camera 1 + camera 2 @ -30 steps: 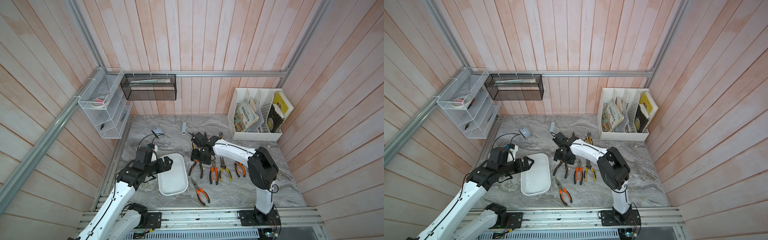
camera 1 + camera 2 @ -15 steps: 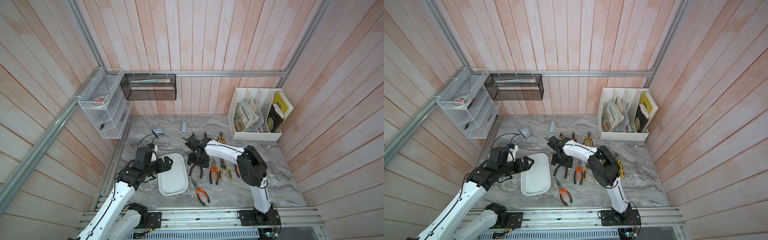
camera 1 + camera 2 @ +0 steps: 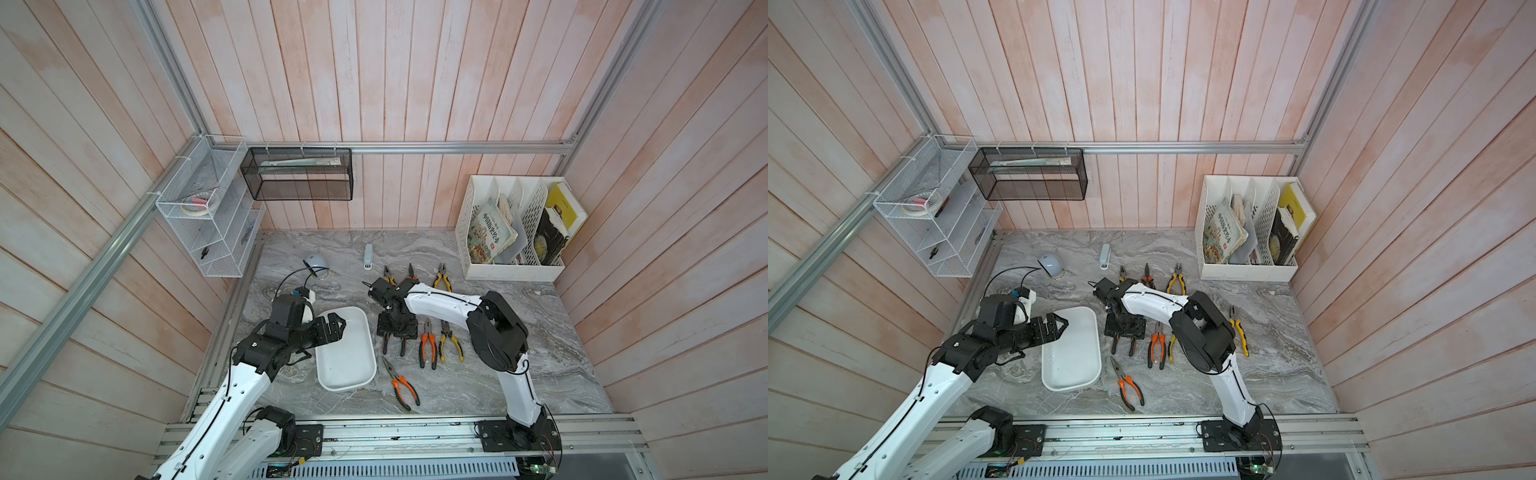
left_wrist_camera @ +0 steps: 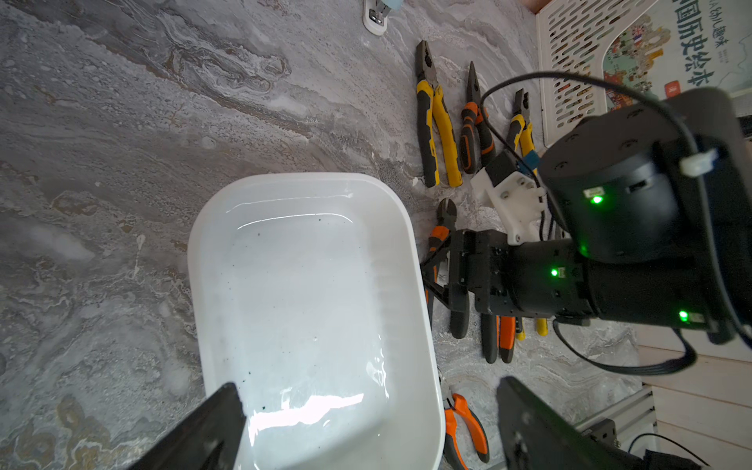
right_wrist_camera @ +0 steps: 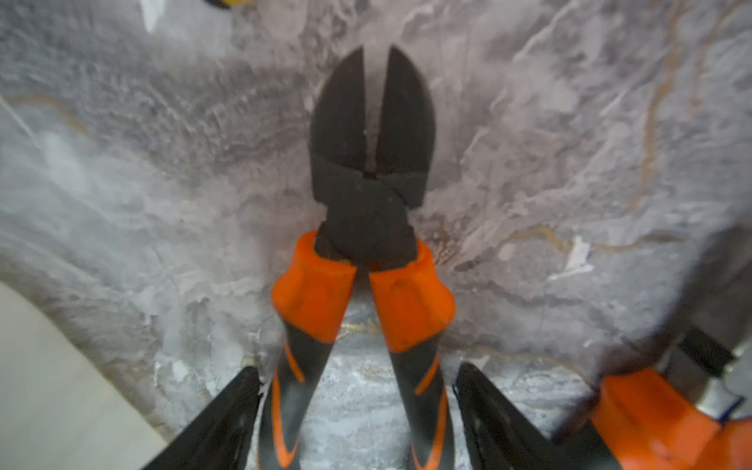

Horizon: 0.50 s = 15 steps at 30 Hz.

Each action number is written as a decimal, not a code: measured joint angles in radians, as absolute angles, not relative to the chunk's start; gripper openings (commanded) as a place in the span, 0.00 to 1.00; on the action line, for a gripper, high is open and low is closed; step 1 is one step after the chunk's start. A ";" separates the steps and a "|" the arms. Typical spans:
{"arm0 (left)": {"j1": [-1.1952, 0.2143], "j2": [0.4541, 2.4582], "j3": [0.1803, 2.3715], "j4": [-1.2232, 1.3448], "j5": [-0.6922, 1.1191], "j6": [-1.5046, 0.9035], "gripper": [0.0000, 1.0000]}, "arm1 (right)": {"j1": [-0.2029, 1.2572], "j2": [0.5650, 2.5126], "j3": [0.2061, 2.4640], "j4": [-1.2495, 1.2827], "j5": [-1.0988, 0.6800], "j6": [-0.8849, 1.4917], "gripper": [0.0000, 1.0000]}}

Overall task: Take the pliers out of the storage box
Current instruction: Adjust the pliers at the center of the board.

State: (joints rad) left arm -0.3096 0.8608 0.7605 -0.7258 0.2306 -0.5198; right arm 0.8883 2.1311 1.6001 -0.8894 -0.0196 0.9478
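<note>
Right gripper (image 5: 356, 372): jaws were spread, one finger (image 5: 228, 411) on each side of the handles of the orange-and-black cutter pliers (image 5: 370, 162). One finger sat just beside a handle and the other showed a gap, so contact could not be told. The cutter pliers lay flat on the marble table (image 3: 540, 353), nose toward the back wall, just beside the storage box (image 3: 370, 332).

Left gripper (image 4: 366, 427): jaws stood wide apart with nothing between them, hovering over the white storage box's rim on the left arm's side.

All other pliers in view lay on the table, outside the box:
- an orange pair (image 3: 427, 345) and a yellow pair (image 3: 451, 343) beside the cutters
- a long-nosed orange pair (image 3: 400, 384) near the box's front corner
- three more (image 3: 442, 280) in a row toward the back
- a yellow pair (image 3: 1237, 328) partly hidden behind the right arm

Further out were a small stapler (image 3: 368, 256), a pale computer mouse (image 3: 314, 262) and a white file rack (image 3: 490, 266) in the back corner.

Writing: a book (image 4: 651, 53) in the rack carried a Chinese title, readable in part as 历史绘本. Any marks on the pliers were too blurred to read.
</note>
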 measured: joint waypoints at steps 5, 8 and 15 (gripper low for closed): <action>-0.310 0.861 0.760 -0.726 0.231 -0.520 1.00 | 0.901 2.114 1.568 -0.879 0.011 0.918 0.58; -0.310 0.861 0.760 -0.726 0.230 -0.520 1.00 | 0.903 2.088 1.528 -0.848 0.023 0.900 0.47; -0.310 0.861 0.760 -0.726 0.230 -0.520 1.00 | 0.903 2.051 1.471 -0.794 0.029 0.835 0.41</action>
State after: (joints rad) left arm -0.3096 0.8612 0.7605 -0.7258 0.2302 -0.5198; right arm 0.9031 2.0514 1.4708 -0.7944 0.0292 0.8352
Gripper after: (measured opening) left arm 0.998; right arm 0.566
